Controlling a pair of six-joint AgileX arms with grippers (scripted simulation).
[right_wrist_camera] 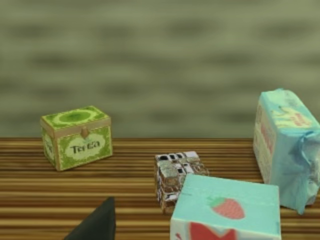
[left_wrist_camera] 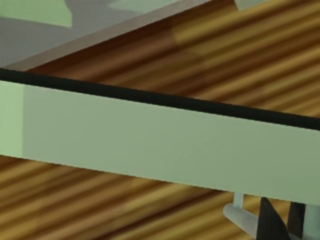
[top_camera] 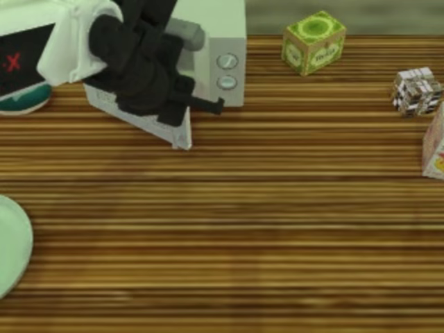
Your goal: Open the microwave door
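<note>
gripping handle [left_wrist_camera: 240,220]: left gripper [top_camera: 216,105]; microwave door [top_camera: 149,118] ajar; right gripper unseen

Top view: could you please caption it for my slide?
Left gripper at the partly open microwave door; microwave behind.

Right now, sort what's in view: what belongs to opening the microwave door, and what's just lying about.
Job:
microwave
microwave door, swung partly open
left pincer by the door's edge

Lying about:
green tea box
patterned cube
pale plate
strawberry cartons

Your left arm reaches to the far left of the table; its gripper [top_camera: 215,105] points right, fingers unclear.
</note>
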